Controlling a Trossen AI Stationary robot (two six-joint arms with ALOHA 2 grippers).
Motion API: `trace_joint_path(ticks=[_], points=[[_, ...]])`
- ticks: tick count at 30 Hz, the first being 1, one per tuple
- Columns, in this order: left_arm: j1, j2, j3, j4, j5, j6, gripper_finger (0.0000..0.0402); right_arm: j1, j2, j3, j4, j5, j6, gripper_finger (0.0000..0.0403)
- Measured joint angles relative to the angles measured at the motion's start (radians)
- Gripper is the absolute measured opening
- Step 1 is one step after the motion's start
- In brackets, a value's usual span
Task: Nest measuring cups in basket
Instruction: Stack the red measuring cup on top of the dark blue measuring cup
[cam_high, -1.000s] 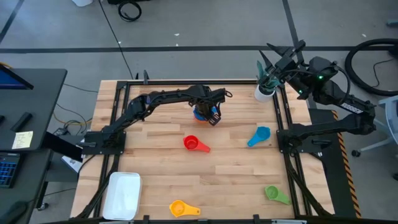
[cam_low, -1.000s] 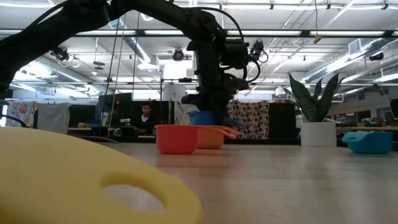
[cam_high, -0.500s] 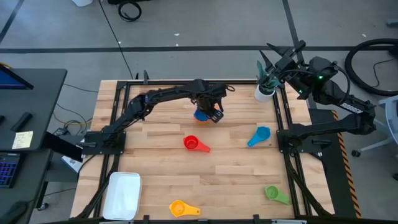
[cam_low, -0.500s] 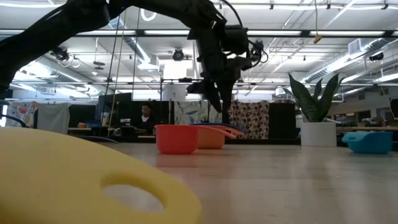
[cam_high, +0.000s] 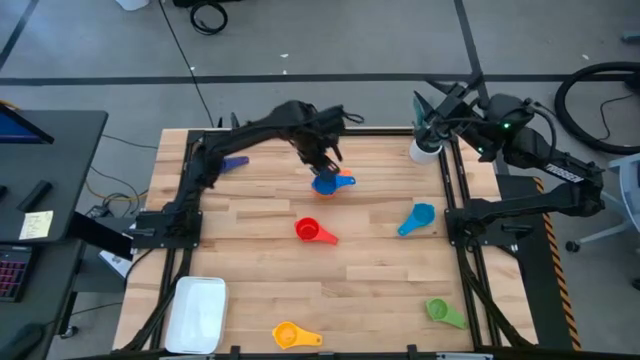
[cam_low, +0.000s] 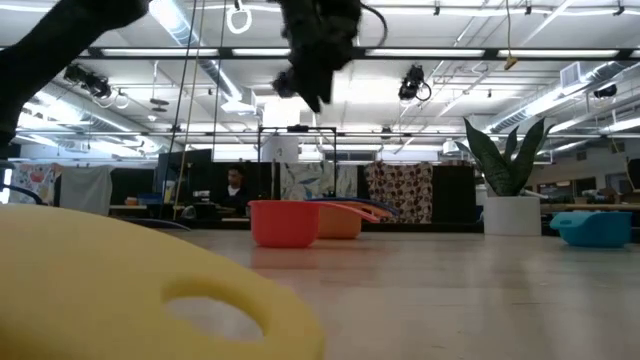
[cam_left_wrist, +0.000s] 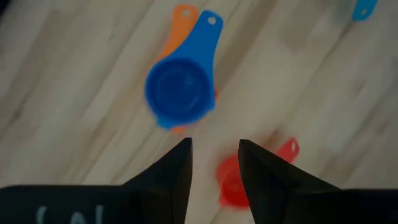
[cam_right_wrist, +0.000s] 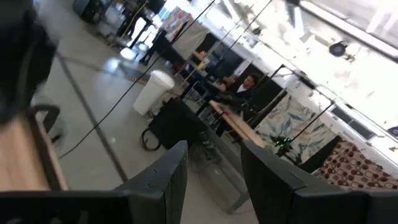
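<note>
Wooden slat table (cam_high: 370, 270) in a large open workshop, strip lights overhead, one person seated at a desk far behind in the low view.

Cups counted: seven in all. One dark blue cup (cam_high: 324, 184) sat nested in one orange cup (cam_high: 343, 181) near the far middle of the table; in the left wrist view the blue bowl (cam_left_wrist: 180, 92) covered the orange one (cam_left_wrist: 176, 22), the two handles fanned side by side. One red cup (cam_high: 312, 231) lay near the table's centre, a little nearer than the stacked pair. One light blue cup (cam_high: 417, 218) lay toward the right side. One bluish-purple cup lay toward the far left, partly hidden by the left arm. One green cup (cam_high: 441, 312) lay at the near right corner. One yellow cup (cam_high: 290, 334) lay at the near edge, close to the low camera, where it filled the foreground (cam_low: 130, 290).

One basket (cam_high: 197, 312), white, sat at the near left corner, nothing in it, well apart from every cup but the yellow, which lay just to its right.

One white potted plant (cam_high: 426, 140) stood at the far right corner.

Left gripper (cam_high: 322, 160) hung above the blue-and-orange stack, raised clear of it; its fingers (cam_left_wrist: 168, 174) stood apart with bare table showing between them, holding nothing. Right gripper (cam_high: 432, 118) was lifted beside the plant beyond the far right corner, aimed out into the room; jaws parted, nothing between them.
</note>
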Motion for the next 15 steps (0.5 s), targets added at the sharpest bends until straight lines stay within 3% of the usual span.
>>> trace_joint_path(ticks=[4,8,15], points=[[0.009,-0.104,0.000,-0.103,-0.013,0.039,0.0134,0.011,0.000,0.000,-0.080,-0.005,0.003,0.0155],[0.008,-0.208,0.000,-0.099,-0.017,0.062,0.0134,0.045,0.000,0.000,-0.094,-0.014,0.040,0.0155],[-0.008,-0.332,0.000,-0.099,0.001,0.104,0.0134,0.110,-0.001,0.000,-0.193,-0.120,0.124,0.0155]])
